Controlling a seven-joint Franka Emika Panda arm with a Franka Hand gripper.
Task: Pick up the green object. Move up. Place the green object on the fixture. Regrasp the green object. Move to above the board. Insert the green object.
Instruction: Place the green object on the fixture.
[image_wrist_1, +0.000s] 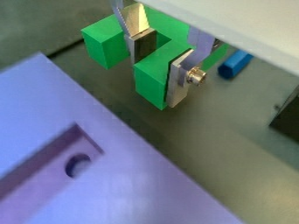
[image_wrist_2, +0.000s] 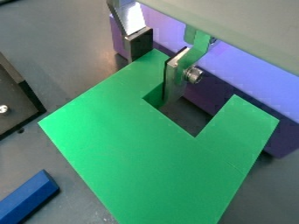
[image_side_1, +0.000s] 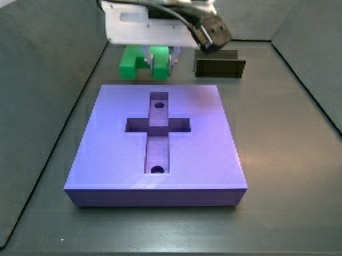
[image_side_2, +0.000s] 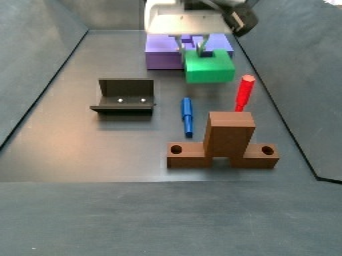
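Observation:
The green object (image_wrist_1: 155, 77) is a bright green block with a notch between two prongs. It is just beyond the far end of the purple board (image_side_1: 187, 150) in a side view (image_side_1: 144, 62) and shows in the other too (image_side_2: 207, 68). My gripper (image_wrist_1: 160, 57) is closed on it, one finger in the notch and the other against an outer face. This grip also shows in a wrist view (image_wrist_2: 156, 63). The dark fixture (image_side_1: 221, 67) stands empty to one side of the green object, also seen in a side view (image_side_2: 123, 97). The block is off the floor.
A small blue peg (image_side_2: 187, 115), a thin red post (image_side_2: 246, 92) and a brown T-shaped block (image_side_2: 227, 140) stand on the dark floor beyond the green object. The blue peg also shows in both wrist views (image_wrist_1: 235, 63) (image_wrist_2: 24, 197). Grey walls ring the floor.

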